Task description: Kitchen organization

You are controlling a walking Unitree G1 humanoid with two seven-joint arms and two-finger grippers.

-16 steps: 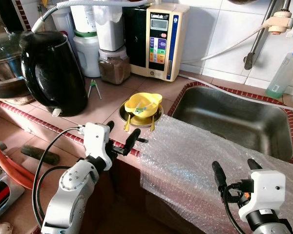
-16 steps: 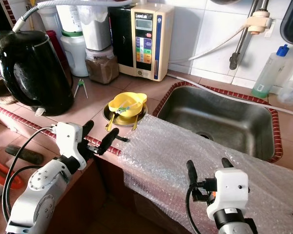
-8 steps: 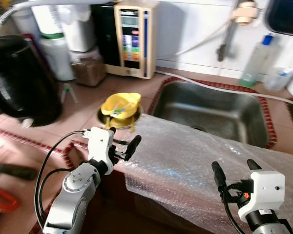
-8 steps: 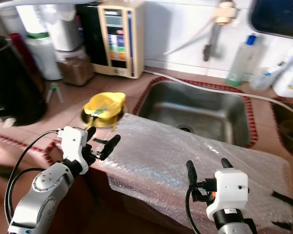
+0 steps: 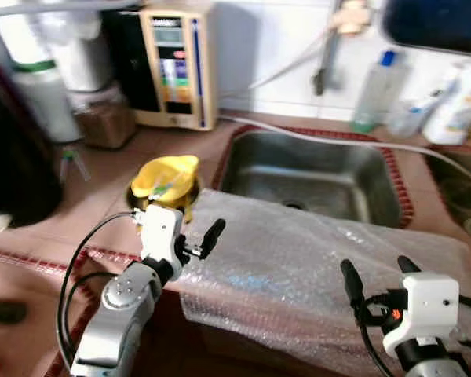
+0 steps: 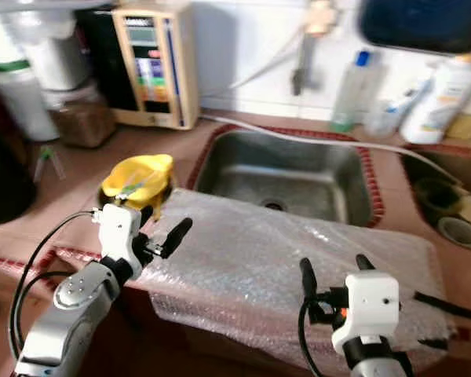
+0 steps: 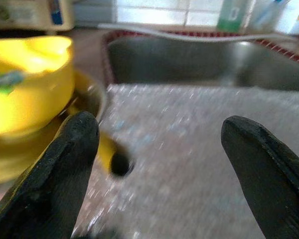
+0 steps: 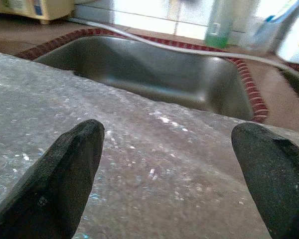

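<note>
The bubble wrap sheet (image 5: pixel 314 267) lies draped over the front edge of the surface, just before the sink (image 5: pixel 314 177) and partly over its near rim, with nothing yet lifted or folded, so the tidying looks barely begun. The left gripper (image 5: pixel 190 239) hovers at the sheet's corner nearest the yellow bowl (image 5: pixel 166 177), fingers wide and empty. The right gripper (image 5: pixel 377 279) hangs over the sheet's front part, fingers also spread and holding nothing.
</note>
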